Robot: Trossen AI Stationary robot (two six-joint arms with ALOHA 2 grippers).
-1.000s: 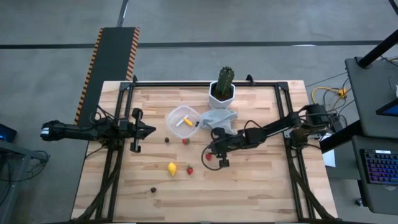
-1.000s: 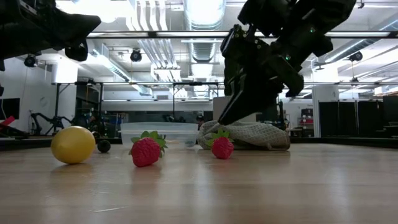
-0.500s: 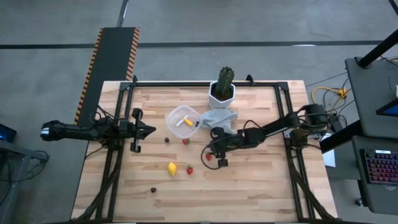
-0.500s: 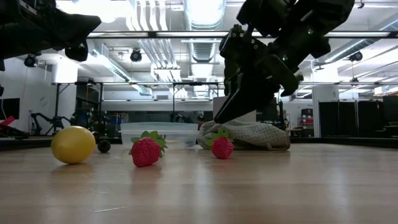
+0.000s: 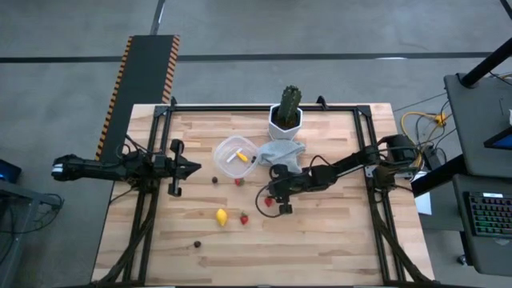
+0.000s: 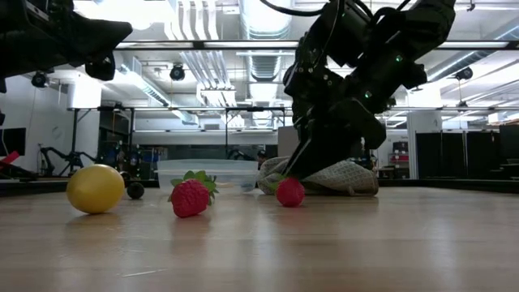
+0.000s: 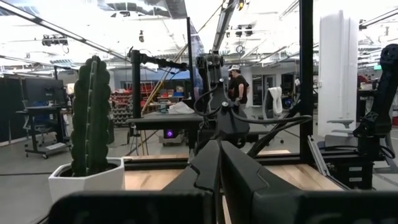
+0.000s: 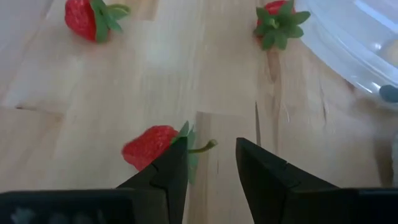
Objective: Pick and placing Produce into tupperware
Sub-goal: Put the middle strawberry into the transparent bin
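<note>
My right gripper (image 5: 274, 201) is open and slants down at a red strawberry (image 8: 149, 147) lying on the table's middle. The berry lies just outside one finger, and its green stem reaches into the gap (image 8: 211, 152). In the low view the fingers stand right over this berry (image 6: 289, 193). Two more strawberries (image 5: 244, 218) (image 5: 238, 182), a yellow lemon (image 5: 222, 216) and two dark round pieces (image 5: 214, 180) (image 5: 197, 244) lie loose on the wood. The clear tupperware (image 5: 235, 154) holds a yellow-orange piece. My left gripper (image 5: 192, 167) waits shut at the left edge. My right gripper comes at the strawberry slanting down from the table's right. One fingertip (image 8: 175, 155) overlaps the berry's leafy end (image 8: 189, 142); I cannot tell whether it touches. The berry lies on the table.
A crumpled pale cloth (image 5: 284, 152) lies just beyond my right gripper, next to the tupperware. A green cactus in a white pot (image 5: 286, 112) stands at the far edge. Bare wood shows toward the near edge.
My right gripper has sunk a little toward the strawberry. In the low view its fingers now cover the berry's leaves. The berry and the other pieces have stayed where they were.
</note>
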